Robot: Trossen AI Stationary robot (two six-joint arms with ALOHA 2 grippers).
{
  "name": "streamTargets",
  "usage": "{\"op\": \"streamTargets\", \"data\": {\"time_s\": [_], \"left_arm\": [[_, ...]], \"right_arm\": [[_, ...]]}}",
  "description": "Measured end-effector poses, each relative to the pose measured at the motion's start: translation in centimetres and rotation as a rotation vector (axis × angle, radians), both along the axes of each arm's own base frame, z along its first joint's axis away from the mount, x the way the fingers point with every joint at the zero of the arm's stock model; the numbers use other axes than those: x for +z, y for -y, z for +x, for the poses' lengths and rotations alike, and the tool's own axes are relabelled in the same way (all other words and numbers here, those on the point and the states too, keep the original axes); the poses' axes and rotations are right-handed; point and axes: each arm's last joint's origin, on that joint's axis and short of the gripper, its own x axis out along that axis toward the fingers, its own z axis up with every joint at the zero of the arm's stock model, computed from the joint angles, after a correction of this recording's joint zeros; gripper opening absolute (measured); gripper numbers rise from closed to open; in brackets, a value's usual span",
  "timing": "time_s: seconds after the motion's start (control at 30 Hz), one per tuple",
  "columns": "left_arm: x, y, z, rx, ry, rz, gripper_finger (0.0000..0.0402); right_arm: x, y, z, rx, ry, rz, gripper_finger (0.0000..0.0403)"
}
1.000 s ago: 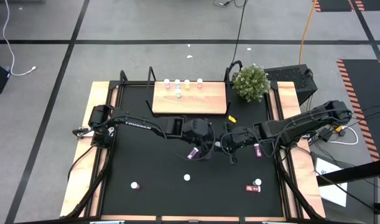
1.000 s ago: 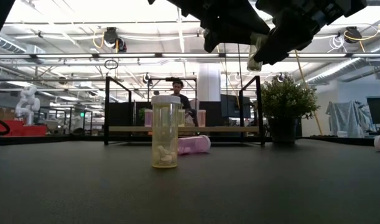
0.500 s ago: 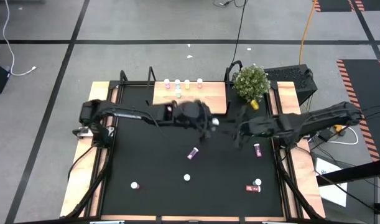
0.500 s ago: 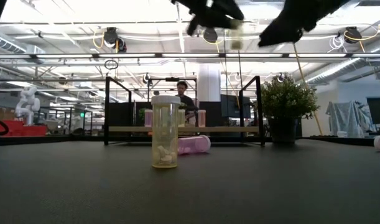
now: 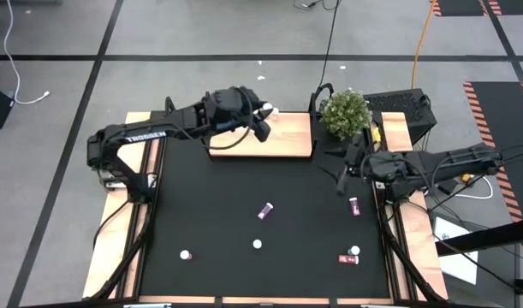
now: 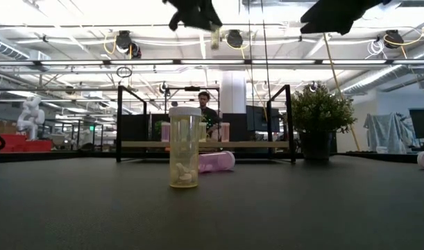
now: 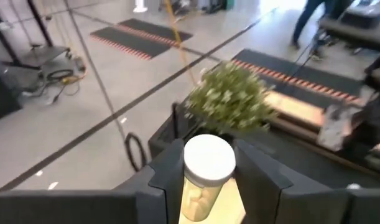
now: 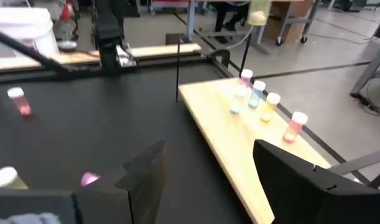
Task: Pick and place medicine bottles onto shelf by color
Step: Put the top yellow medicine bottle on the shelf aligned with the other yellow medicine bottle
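My left gripper [image 5: 263,116] is raised over the far part of the shelf [image 5: 282,141], a light-wood board with black end brackets, and is shut on a yellowish bottle with a white cap [image 7: 208,158]. In the low view that bottle [image 6: 215,38] shows high up under the gripper. Several bottles [image 8: 272,102] stand in a row on the shelf's far edge. My right gripper [image 5: 341,175] is open near the table's right edge, touching nothing. On the black tabletop a magenta bottle [image 5: 265,210] lies on its side, and a yellow one [image 6: 184,147] stands upright. My left gripper pinches the yellowish bottle's body [image 7: 201,198] just below the white cap, one finger [image 7: 168,174] on each side. The bottle is lifted clear, above the shelf, cap end pointing up.
A potted plant [image 5: 345,113] stands at the shelf's right end. Loose bottles rest on the table: a pink one [image 5: 353,205] by the right edge, a pair [image 5: 351,255] near the right front, and white-capped ones [image 5: 257,245] [image 5: 185,255] toward the near edge. A person [image 6: 203,104] sits beyond the table.
My left gripper has risen and swung from the table's middle toward the far edge, carrying the yellowish bottle over the shelf. My right gripper has drawn back from the middle toward the table's right edge.
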Motion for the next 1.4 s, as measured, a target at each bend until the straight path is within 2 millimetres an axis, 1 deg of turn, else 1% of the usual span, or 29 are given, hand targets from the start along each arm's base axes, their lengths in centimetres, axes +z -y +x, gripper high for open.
{"op": "streamTargets", "data": {"time_s": [0.07, 0.13, 0.2, 0.37, 0.5, 0.6, 0.67, 0.77, 0.83, 0.9, 1.0, 1.13, 1.23, 1.33, 1.4], "left_arm": [[-1.5, -0.6, 0.5, 0.010, -0.027, -0.004, 0.0127], [-3.3, -1.2, 0.5, 0.026, -0.068, -0.019, 0.0130], [-4.8, -1.7, 0.4, 0.045, -0.052, -0.023, 0.0131], [-8.4, -3.1, -0.3, 0.080, -0.014, -0.035, 0.0129], [-10.4, -3.8, -0.7, 0.074, 0.028, 0.005, 0.0125], [-12.3, -4.4, -1.4, 0.065, -0.001, 0.038, 0.0127], [-13.0, -4.8, -1.8, 0.022, -0.004, 0.048, 0.0129], [-13.8, -5.3, -2.3, -0.105, 0.023, 0.017, 0.0130], [-13.6, -5.2, -2.2, -0.219, 0.084, -0.013, 0.0130], [-12.7, -4.9, -1.9, -0.338, 0.176, -0.011, 0.0130], [-11.0, -4.4, -1.5, -0.458, 0.332, -0.029, 0.0130], [-8.9, -3.6, -1.4, -0.579, 0.540, -0.069, 0.0131], [-7.9, -2.8, -1.4, -0.650, 0.634, -0.113, 0.0131], [-7.3, -2.1, -1.3, -0.692, 0.695, -0.127, 0.0131], [-7.0, -1.6, -1.3, -0.713, 0.726, -0.131, 0.0131]], "right_arm": [[-0.7, 0.0, 0.2, -0.002, -0.019, 0.004, 0.0232], [-1.1, 0.0, 0.2, -0.006, -0.027, 0.013, 0.0232], [-1.4, 0.0, 0.2, -0.008, -0.038, 0.016, 0.0231], [-1.4, 0.0, 0.2, -0.011, -0.034, 0.014, 0.0231], [-1.4, 0.0, 0.2, -0.032, -0.035, -0.001, 0.0231], [-1.4, 0.1, 0.1, -0.058, -0.034, -0.006, 0.0231], [-1.4, 0.2, 0.1, -0.087, -0.023, 0.002, 0.0231], [-1.3, 0.2, 0.2, -0.091, -0.015, 0.006, 0.0231], [-1.2, 0.1, 0.6, -0.090, 0.011, 0.009, 0.0231], [-1.0, 0.1, 1.2, -0.085, 0.048, 0.024, 0.0231], [-0.6, 0.3, 2.8, -0.046, 0.136, 0.068, 0.0231], [0.2, 1.0, 4.6, -0.072, 0.288, 0.084, 0.0231], [1.2, 1.8, 5.4, -0.089, 0.429, 0.072, 0.0231], [1.9, 2.5, 5.9, -0.028, 0.523, 0.078, 0.0231], [1.9, 3.0, 6.4, 0.042, 0.539, 0.085, 0.0231]]}}
